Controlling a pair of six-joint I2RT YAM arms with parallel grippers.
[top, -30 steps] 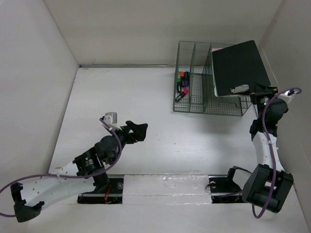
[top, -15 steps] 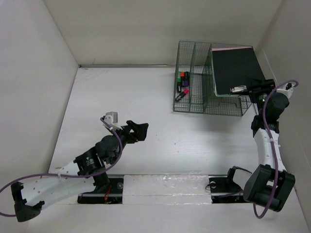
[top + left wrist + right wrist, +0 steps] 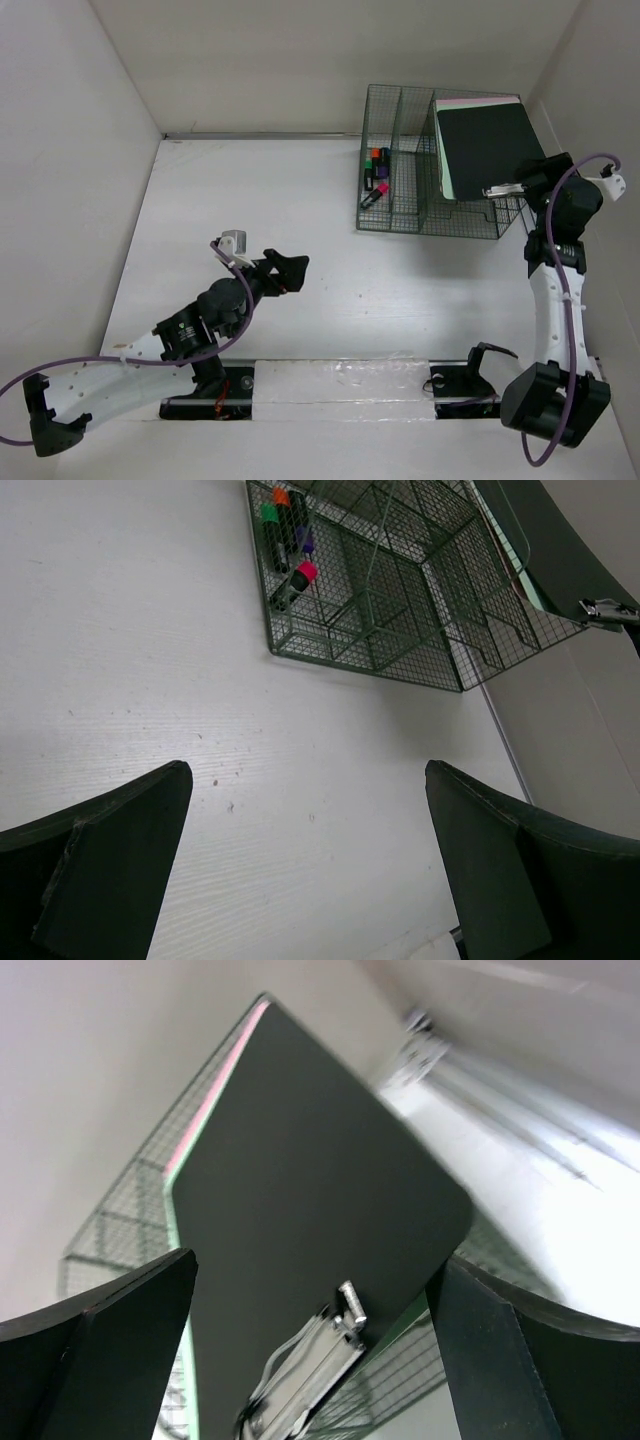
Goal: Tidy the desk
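Papers mostly hidden behind clipboard

Layout, seen from your side of the desk: the rack stands at the far right, near the back wall. Its leftmost compartment holds the markers. Its rightmost compartment holds the clipboard, clip end toward the arms. The right gripper sits just beside that clip end. The left gripper hangs over the near left, well apart from the rack.

The left arm stretches low and forward, the left hand spread wide with nothing in it, while the right arm rises upright, the right hand likewise spread wide.
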